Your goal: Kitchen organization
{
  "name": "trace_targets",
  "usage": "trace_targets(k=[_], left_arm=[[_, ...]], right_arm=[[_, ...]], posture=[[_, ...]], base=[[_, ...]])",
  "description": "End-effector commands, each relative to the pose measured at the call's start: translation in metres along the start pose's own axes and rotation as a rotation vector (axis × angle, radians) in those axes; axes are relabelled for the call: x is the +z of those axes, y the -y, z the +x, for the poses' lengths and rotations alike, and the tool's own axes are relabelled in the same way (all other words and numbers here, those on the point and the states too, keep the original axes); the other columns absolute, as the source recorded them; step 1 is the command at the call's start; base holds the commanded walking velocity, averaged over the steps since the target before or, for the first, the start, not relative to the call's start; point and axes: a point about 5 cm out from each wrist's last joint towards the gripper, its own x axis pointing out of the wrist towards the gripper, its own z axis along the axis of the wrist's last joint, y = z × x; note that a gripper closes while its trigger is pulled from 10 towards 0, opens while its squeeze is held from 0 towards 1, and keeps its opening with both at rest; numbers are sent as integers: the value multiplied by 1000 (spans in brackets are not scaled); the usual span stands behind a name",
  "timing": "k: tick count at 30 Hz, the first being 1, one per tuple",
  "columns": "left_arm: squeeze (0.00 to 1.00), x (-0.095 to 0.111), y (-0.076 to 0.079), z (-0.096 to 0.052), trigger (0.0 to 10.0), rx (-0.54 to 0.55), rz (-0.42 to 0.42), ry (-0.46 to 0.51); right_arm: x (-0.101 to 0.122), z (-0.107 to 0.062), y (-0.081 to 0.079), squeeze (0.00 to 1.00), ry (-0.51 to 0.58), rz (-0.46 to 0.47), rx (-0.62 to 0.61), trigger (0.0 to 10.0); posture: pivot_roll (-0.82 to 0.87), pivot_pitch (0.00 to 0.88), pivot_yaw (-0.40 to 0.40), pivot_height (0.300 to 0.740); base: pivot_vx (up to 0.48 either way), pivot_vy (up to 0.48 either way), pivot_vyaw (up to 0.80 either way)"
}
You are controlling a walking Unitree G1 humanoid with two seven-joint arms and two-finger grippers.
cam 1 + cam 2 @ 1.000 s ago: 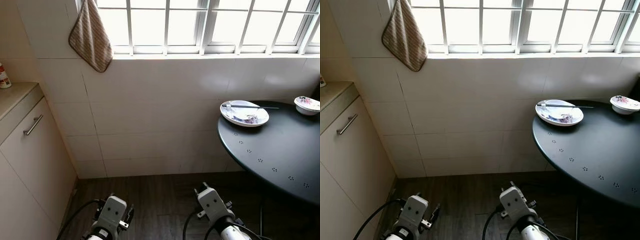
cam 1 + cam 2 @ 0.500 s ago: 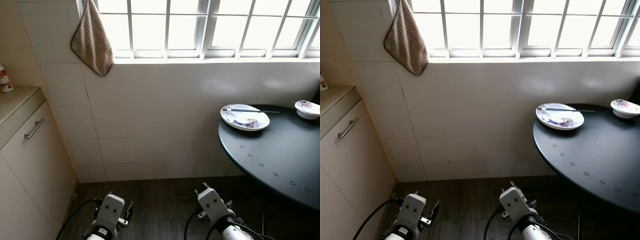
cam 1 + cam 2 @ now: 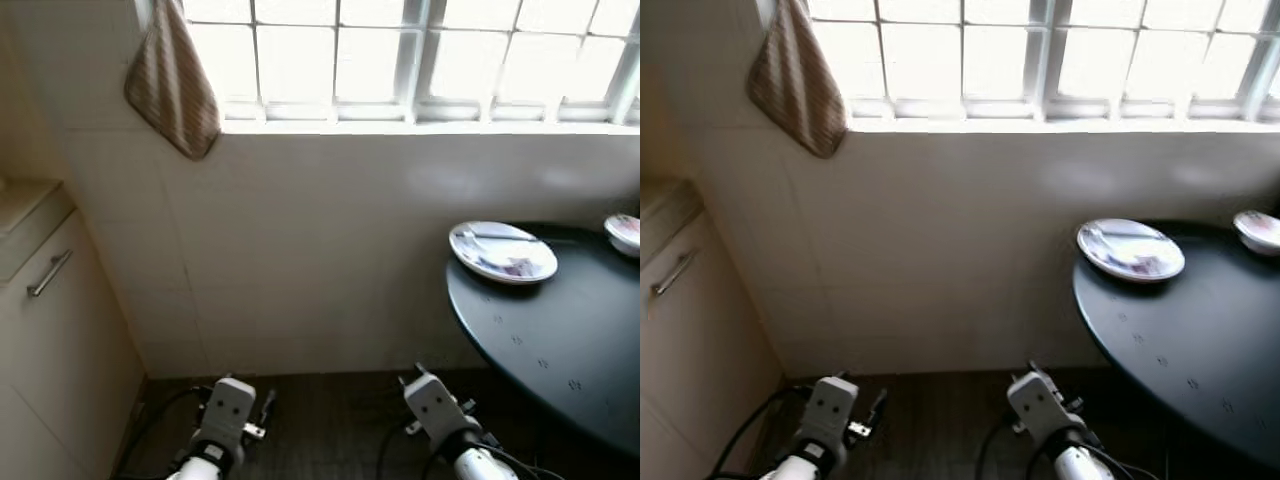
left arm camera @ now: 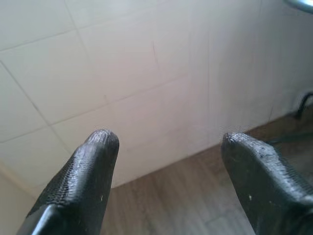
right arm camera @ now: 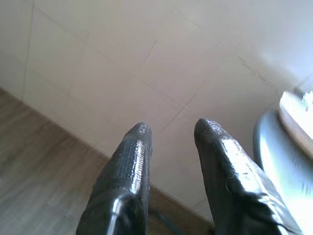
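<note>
While the head views are soft with blur, the layout reads fine: white patterned shallow plate (image 3: 503, 251) sits on the round dark metal table (image 3: 560, 340), near the table's rim on the wall side. A thin dark utensil (image 3: 503, 237) lies across the plate; can't tell what kind. A small white patterned bowl (image 3: 626, 232) sits on the same table, well apart from the plate, further toward the robot's right, cut off by the picture edge.

Table top has small perforated dot clusters. Behind the table: white tiled wall (image 3: 320, 250), and above it a barred window (image 3: 400, 50) with a bright sill. A brown striped cloth (image 3: 172, 88) hangs at the window's far corner from the table, draped over the tiles. Further out from the table on that side, a beige cabinet (image 3: 50, 330) with a metal bar handle (image 3: 50, 273). Dark wood-look floor (image 3: 330, 430) below the wall.

Both arms hang low, short of the table and clear of it. Left gripper (image 4: 166, 142): fingers spread wide, nothing between them, pointing at the wall-floor joint. Right gripper (image 5: 171, 132): fingers close together with a narrow gap, nothing held, pointing at the tiles, with the table rim and plate edge off to one side.
</note>
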Motion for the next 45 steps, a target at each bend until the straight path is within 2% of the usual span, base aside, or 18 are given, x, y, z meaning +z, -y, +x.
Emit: trace_targets(k=[1, 31, 37, 41, 45], left_arm=[[0, -4, -8, -4, 10000, 20, 12, -22], [0, -2, -5, 1, 10000, 10, -3, -11], [0, -1, -5, 1, 10000, 11, -5, -8], [0, 0, -6, 2, 10000, 12, -7, -5], [0, 0, -6, 2, 10000, 11, -8, -3]], right_arm=[[7, 3, -6, 0, 20, 11, 7, 10000], [8, 7, 0, 0, 24, -41, -5, 10000], [11, 8, 3, 0, 37, -41, -24, 10000], [14, 9, 2, 0, 55, -95, -8, 10000], [28, 13, 4, 0, 130, -188, -32, 10000]], posture=[[-57, 0, -17, 736], [-60, 0, -26, 736], [-58, 0, -29, 736], [-57, 0, -31, 736], [-58, 0, -31, 736]], base=[[326, 0, 0], [327, 0, 0], [331, 0, -754], [330, 0, 0], [330, 0, 0]])
